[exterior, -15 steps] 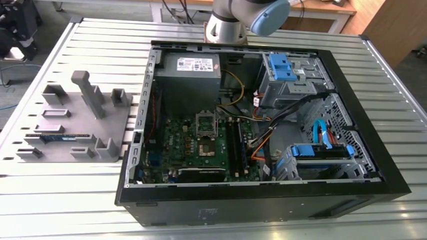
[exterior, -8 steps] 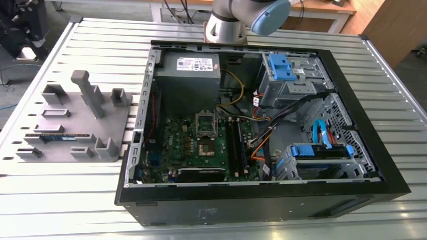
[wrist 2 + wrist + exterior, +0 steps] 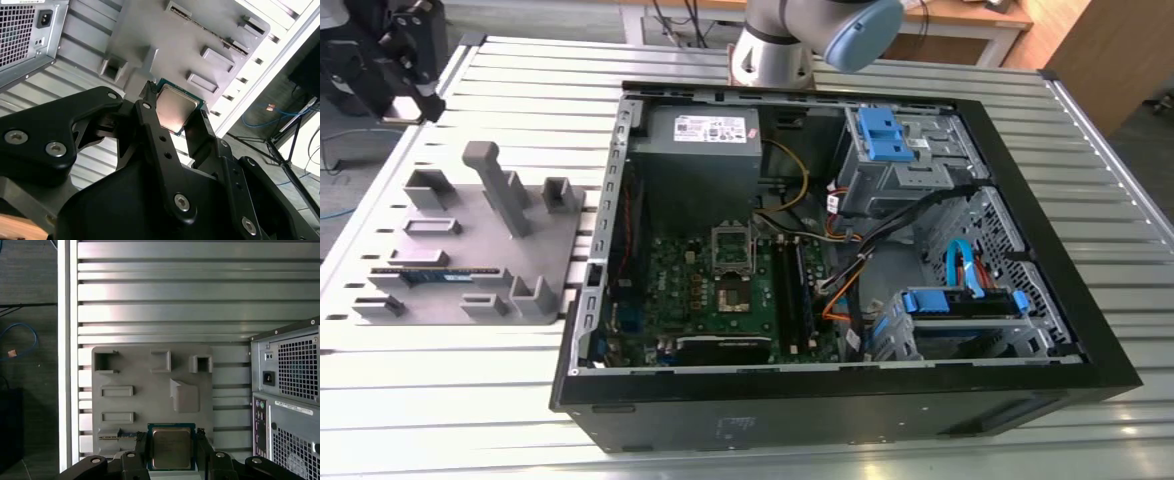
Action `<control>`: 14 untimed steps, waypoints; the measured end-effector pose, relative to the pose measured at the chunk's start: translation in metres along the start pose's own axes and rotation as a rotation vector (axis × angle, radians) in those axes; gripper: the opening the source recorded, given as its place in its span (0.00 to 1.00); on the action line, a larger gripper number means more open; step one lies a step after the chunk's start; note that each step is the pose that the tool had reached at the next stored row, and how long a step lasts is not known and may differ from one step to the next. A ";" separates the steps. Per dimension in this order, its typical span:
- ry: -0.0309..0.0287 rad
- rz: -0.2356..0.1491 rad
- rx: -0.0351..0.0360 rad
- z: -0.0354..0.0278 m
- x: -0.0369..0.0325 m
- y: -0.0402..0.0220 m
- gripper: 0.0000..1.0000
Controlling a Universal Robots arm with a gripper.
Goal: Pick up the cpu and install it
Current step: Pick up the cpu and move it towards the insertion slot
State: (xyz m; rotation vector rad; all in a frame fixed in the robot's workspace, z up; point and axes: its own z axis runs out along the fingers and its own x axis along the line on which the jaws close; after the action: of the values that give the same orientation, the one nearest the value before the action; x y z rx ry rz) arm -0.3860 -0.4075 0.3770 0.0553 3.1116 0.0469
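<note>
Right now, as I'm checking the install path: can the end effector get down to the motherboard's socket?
Probably yes: the case lies open on top, the socket looks uncovered, cables sit beside it, and the end effector grips the cpu.

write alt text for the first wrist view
The gripper holds the cpu, its silver top facing the camera, between its two black fingers. Beyond it lie a grey parts tray on a slatted metal table and the back of a computer case beside the tray.
</note>
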 end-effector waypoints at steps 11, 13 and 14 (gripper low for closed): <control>0.0008 0.000 0.0000 0.0010 -0.0320 0.0012 0.47; 0.0012 0.000 0.0000 0.0011 -0.0385 0.0014 0.47; 0.0014 0.000 0.0001 0.0012 -0.0417 0.0015 0.47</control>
State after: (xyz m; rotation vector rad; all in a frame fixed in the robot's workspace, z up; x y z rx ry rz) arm -0.3443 -0.4075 0.3771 0.0551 3.1131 0.0468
